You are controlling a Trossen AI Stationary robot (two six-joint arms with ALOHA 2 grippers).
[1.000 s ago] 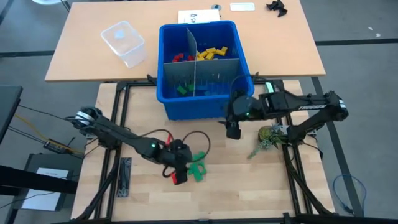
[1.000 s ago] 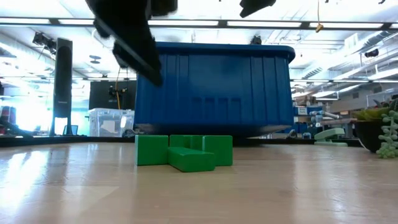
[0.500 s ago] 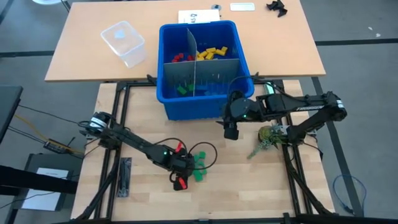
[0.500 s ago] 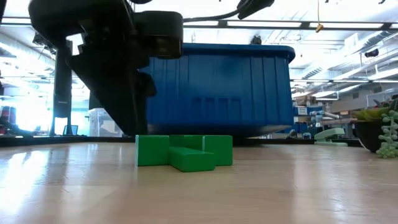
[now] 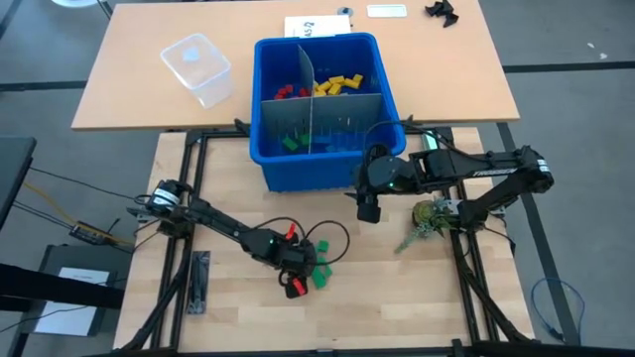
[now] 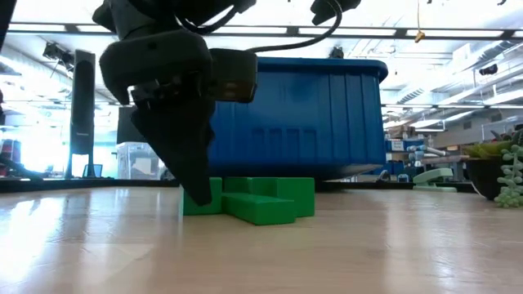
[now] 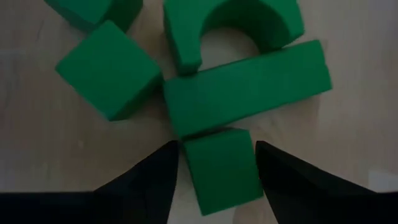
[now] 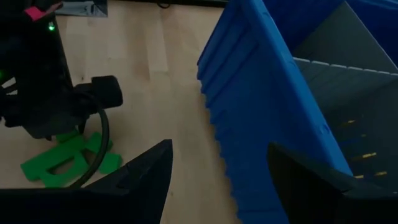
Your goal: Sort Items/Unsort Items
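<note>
Between left fingers point(image 7: 149, 180): green block point(image 7: 221, 167)

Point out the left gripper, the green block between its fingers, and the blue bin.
left gripper point(image 7: 214, 165), left wrist view, between its fingertips
green block point(image 7: 221, 168), left wrist view, top face
blue bin point(image 5: 322, 175), high view, near wall

My left gripper point(image 7: 214, 163) has come down onto the green blocks point(image 5: 319, 270) and moved toward three o'clock; its open fingers point(image 7: 147, 182) now straddle one small green cube point(image 7: 221, 168). The pile has shifted slightly toward three o'clock in the low view. My right gripper point(image 5: 367, 210) drifted a little toward nine o'clock.
</note>
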